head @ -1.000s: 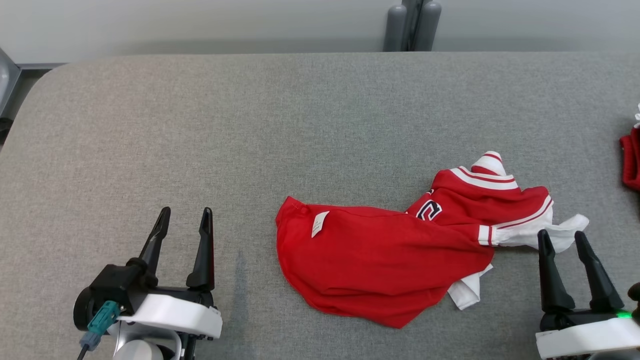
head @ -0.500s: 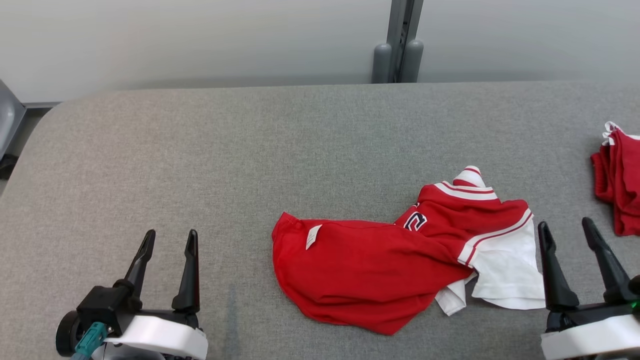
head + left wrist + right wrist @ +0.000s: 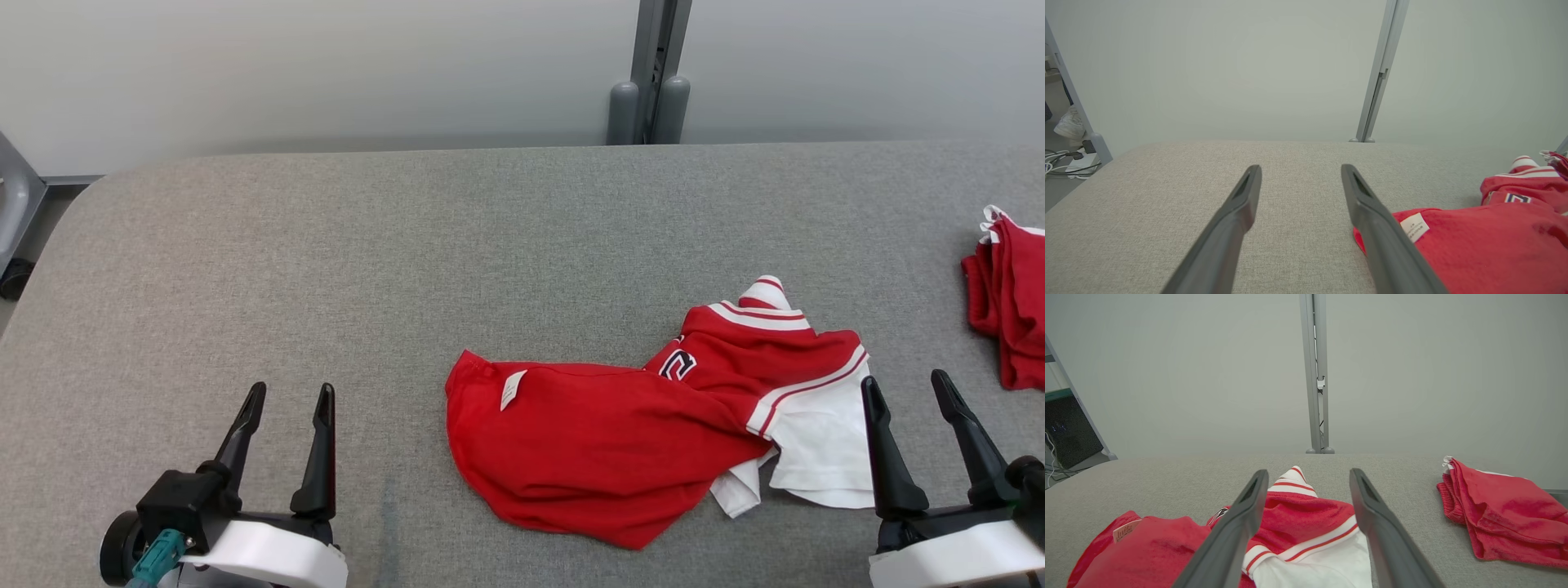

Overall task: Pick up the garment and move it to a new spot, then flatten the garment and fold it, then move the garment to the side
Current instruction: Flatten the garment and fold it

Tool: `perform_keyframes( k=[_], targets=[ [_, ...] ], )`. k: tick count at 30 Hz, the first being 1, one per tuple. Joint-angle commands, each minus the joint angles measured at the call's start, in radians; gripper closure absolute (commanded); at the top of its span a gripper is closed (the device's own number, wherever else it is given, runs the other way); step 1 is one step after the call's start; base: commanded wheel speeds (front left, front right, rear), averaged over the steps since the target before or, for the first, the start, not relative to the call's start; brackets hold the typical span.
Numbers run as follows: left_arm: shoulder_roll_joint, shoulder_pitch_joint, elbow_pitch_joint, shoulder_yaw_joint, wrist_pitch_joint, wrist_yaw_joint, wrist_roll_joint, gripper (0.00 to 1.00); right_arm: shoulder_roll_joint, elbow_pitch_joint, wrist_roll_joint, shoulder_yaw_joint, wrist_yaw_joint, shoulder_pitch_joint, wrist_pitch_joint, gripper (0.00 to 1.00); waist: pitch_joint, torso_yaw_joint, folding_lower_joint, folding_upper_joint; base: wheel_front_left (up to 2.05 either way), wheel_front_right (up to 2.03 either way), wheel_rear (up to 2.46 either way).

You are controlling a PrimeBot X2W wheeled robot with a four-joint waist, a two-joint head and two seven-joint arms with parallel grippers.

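The garment (image 3: 645, 433) lies crumpled, apparently partly inside out, between the empty, spread left gripper (image 3: 290, 400) and right gripper (image 3: 904, 388).

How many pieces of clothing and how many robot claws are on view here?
Clothes: 2, the jersey and a folded red pile
Grippers: 2, left gripper and right gripper, both open
Total: 4
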Motion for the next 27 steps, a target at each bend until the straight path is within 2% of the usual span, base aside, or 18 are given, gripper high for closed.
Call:
perform_keyframes(
  k=[1, 8, 17, 18, 23, 27],
  targets=[
    [0.005, 0.002, -0.004, 0.0, 0.0, 0.007, 0.0, 0.0, -0.005, 0.004, 0.004, 0.001, 0.0, -0.009, -0.004, 0.0, 0.0, 0.0, 0.0, -0.0001, 0.0, 0.0, 0.0],
    [0.001, -0.025, -0.007, -0.013, 0.009, 0.003, 0.002, 0.0, -0.004, 0.005, 0.007, 0.001, 0.0, -0.018, -0.006, 0.0, 0.012, 0.002, 0.0, -0.0001, 0.0, 0.0, 0.0],
    [-0.039, -0.161, 0.034, -0.077, 0.08, -0.072, -0.033, 0.0, 0.003, 0.004, 0.009, 0.006, 0.0, -0.043, -0.01, 0.0, 0.068, -0.02, 0.0, -0.0001, 0.0, 0.0, 0.0],
    [-0.048, -0.202, 0.067, -0.104, 0.121, -0.096, -0.039, 0.0, 0.004, 0.009, 0.009, 0.01, 0.0, -0.05, -0.012, 0.0, 0.087, -0.034, 0.0, -0.0001, 0.0, 0.0, 0.0],
    [-0.061, -0.266, 0.167, -0.14, 0.211, -0.136, -0.069, 0.0, 0.008, 0.019, 0.01, 0.021, 0.0, -0.065, -0.02, 0.0, 0.117, -0.07, 0.0, -0.0001, 0.0, 0.0, 0.0],
    [-0.077, -0.318, 0.276, -0.142, 0.244, -0.159, -0.094, 0.0, 0.012, 0.035, 0.016, 0.023, 0.0, -0.078, -0.03, 0.0, 0.144, -0.1, 0.0, -0.0001, 0.0, 0.0, 0.0]
  ],
)
